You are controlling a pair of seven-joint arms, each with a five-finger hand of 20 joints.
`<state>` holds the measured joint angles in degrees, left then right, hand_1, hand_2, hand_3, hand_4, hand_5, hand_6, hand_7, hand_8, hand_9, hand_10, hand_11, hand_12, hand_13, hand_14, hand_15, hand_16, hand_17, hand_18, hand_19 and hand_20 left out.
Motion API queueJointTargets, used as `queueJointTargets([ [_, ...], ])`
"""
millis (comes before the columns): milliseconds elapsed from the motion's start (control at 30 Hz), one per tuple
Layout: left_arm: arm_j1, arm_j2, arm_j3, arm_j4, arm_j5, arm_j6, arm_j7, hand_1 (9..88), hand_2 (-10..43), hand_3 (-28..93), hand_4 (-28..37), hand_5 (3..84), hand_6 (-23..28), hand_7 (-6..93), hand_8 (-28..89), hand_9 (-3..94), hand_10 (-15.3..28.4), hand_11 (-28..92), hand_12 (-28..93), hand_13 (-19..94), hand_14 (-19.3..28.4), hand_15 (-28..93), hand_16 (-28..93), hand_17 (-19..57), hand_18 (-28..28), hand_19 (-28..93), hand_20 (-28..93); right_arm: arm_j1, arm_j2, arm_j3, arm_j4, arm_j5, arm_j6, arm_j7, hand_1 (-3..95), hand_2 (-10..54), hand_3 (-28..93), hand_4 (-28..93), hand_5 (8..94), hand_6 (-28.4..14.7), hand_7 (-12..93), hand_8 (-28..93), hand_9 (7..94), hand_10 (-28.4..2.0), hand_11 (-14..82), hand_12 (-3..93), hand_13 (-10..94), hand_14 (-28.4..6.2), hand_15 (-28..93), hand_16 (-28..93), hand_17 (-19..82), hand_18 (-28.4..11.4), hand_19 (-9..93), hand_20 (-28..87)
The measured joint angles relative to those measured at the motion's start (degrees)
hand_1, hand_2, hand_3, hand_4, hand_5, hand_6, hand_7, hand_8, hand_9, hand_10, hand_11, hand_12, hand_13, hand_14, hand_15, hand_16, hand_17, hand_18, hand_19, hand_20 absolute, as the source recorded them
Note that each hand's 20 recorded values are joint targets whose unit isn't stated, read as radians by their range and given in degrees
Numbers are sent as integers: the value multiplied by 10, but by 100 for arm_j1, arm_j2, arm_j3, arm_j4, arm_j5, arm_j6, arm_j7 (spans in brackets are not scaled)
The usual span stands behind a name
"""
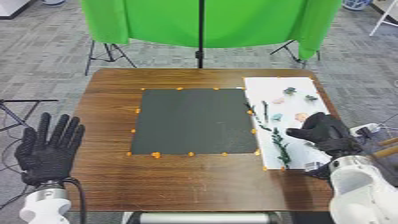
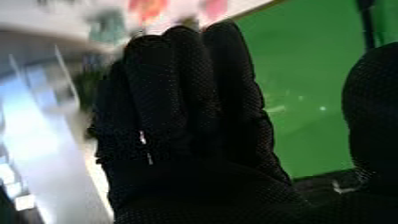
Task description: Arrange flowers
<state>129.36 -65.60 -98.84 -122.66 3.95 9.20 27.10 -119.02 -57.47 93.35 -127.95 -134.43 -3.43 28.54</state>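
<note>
My right hand is over the right side of the white board, shut, beside a peach flower. A light blue flower, a pink one and two small dark ones lie on that board, with long green stems along its left side. In the right wrist view my right hand has its fingers curled shut, holding nothing; beyond the fingertips are an orange flower and a blue-green one. My left hand is open at the table's left edge.
A dark grey mat with orange markers around its border lies mid-table, left of the white board. Brown wood of the table surrounds it. A green cloth hangs on stands behind the table.
</note>
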Motion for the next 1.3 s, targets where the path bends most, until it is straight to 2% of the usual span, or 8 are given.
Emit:
queueJointTargets([
  [200,-3,5,9,1,2,-1,-9,244,120,779,-283,285,53,88,-120,389,147,149,71,312,148,218,-59,-30,117,284,98,172,197,-567,303,-1136,-285,311,272,-95,573,-283,689,-43,450,-139,682,-188,504,288,639,-163,711,240,338,-252,929,298],
  [333,-10,5,23,5,0,-1,-24,243,120,780,-283,291,54,87,-118,389,147,149,72,310,150,223,-57,-31,118,285,98,453,370,-976,522,-1219,-789,558,289,-95,523,-283,686,-48,397,-137,674,-195,464,275,633,-165,682,235,329,-255,925,292],
  [600,-8,5,42,5,-6,-1,-46,242,121,779,-283,323,60,85,-115,390,148,149,72,308,154,233,-54,-35,122,288,101,882,426,-1647,821,-1651,-1082,793,383,-95,757,-281,732,-36,365,-98,744,-176,398,252,698,-140,595,215,362,-262,932,280],
  [667,-11,5,50,5,-7,-1,-60,242,121,779,-283,332,61,81,-113,390,149,149,72,307,154,234,-53,-36,123,290,103,948,426,-1841,861,-1831,-1006,912,444,-95,743,-282,738,-42,348,49,758,-169,384,245,717,-132,567,215,384,-254,932,277],
  [800,-12,5,51,5,-9,0,-64,242,121,779,-283,340,63,79,-110,391,149,149,73,306,157,242,-51,-38,124,292,104,981,419,-2085,922,-1964,-655,948,544,-95,718,-282,789,-38,255,44,855,-130,137,340,811,-71,327,368,432,-245,932,262],
  [867,-15,5,51,7,-11,0,-65,242,121,780,-283,340,63,78,-110,392,150,150,73,305,158,244,-51,-38,124,292,105,967,399,-2149,937,-1987,-436,950,581,-95,731,-280,830,-28,248,55,906,-116,76,352,860,-58,263,410,463,-243,932,268],
  [1067,-36,5,79,18,-101,2,-72,242,122,780,-283,345,63,79,-109,392,151,150,73,306,158,249,-52,-41,127,297,109,864,234,-2209,959,-1767,184,1189,592,-95,743,-282,848,-25,284,94,932,-111,75,362,885,-54,258,421,485,-242,932,296],
  [1300,-38,9,92,25,-158,2,-82,243,122,779,-283,349,64,79,-109,394,151,151,74,307,158,253,-53,-42,128,300,110,864,153,-2042,601,167,787,1926,550,-95,789,-221,839,-25,296,169,933,-120,85,375,878,-64,294,415,481,-247,932,322],
])
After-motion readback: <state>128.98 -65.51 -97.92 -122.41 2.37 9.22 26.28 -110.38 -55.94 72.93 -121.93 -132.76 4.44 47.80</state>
